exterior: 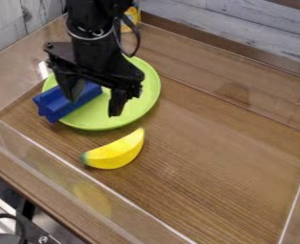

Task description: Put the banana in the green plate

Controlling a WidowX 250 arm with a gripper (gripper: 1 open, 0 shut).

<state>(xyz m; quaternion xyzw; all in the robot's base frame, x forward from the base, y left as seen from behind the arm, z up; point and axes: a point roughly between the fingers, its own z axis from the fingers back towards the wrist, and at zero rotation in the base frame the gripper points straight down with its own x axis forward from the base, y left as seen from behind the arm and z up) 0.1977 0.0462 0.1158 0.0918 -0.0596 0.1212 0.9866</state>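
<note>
The yellow banana (116, 151) lies on the wooden table, just outside the near rim of the green plate (142, 93). My gripper (93, 100) hangs over the plate, pointing down, with its black fingers (116, 99) spread wide and nothing between them. It stands open. The banana rests a little below and to the right of the fingertips, apart from them. The arm hides the middle of the plate.
A blue ridged block (57, 101) sits on the plate's left edge, beside the left finger. A clear plastic wall (178, 214) runs along the table's near side. Bare wood stretches to the right of the banana.
</note>
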